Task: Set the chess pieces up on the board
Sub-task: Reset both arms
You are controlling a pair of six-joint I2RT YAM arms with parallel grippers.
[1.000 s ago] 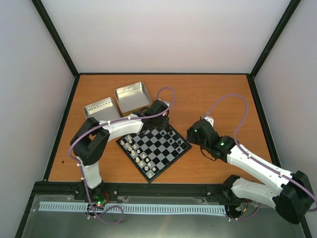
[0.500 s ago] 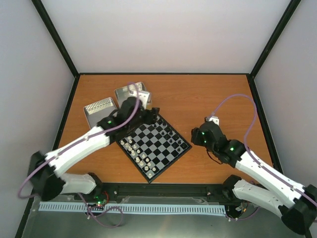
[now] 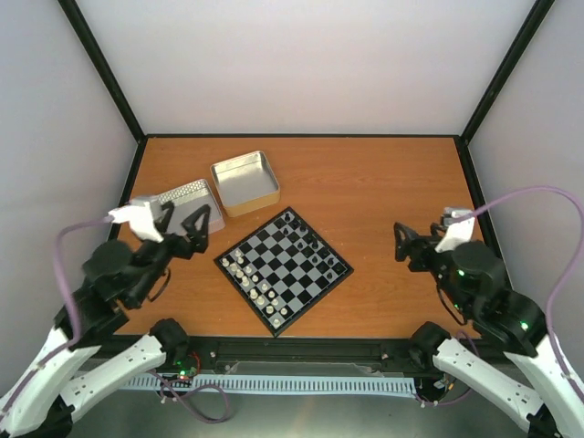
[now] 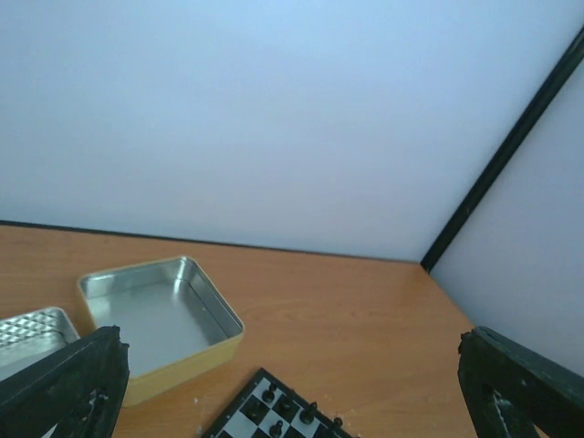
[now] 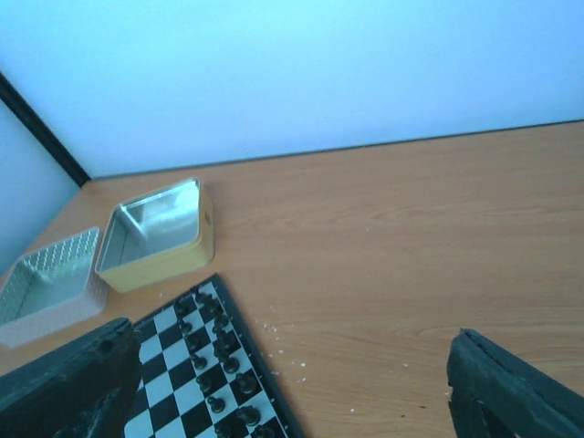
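Board (image 3: 284,267) right of left end effector (image 3: 185,219)

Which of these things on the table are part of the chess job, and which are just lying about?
Part of the job: the board, white chess pieces, black chess pieces.
Lying about: smooth silver tin, dimpled silver tin.

The wooden desk (image 3: 383,182) carried the board (image 3: 297,265) near its middle, turned cornerwise. Behind it to the left lay a smooth tin (image 3: 245,181) and, just beside that, a dimpled tin (image 3: 187,194), both apart from the board.
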